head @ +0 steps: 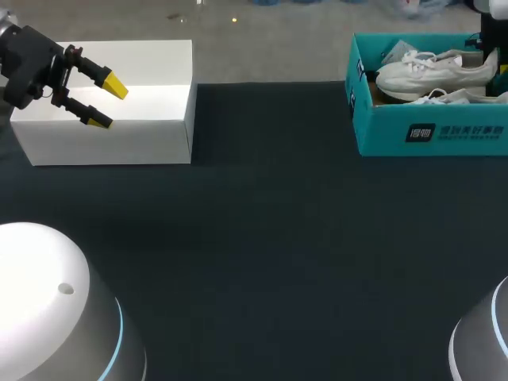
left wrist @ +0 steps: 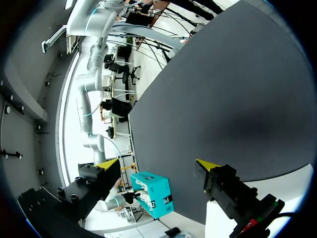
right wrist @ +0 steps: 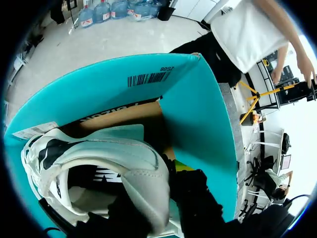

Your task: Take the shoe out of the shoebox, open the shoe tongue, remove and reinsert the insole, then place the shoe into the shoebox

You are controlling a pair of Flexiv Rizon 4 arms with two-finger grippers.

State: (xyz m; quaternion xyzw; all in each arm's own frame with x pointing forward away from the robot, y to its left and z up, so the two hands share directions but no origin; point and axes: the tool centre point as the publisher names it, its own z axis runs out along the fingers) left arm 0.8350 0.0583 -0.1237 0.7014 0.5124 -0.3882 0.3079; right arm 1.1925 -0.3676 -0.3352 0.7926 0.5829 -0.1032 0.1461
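Observation:
A teal shoebox stands at the table's far right and holds two white shoes. The upper shoe lies on its side above the second shoe. My right arm comes down at the box's right end. In the right wrist view my right gripper is shut on the heel of the white shoe, one finger inside the opening and one outside, within the teal shoebox. My left gripper hangs open and holding nothing over a white box, far from the shoes. Its own view shows my left gripper spread wide.
A white box sits at the table's far left. The dark table top stretches between it and the shoebox. The shoebox shows small and distant in the left wrist view.

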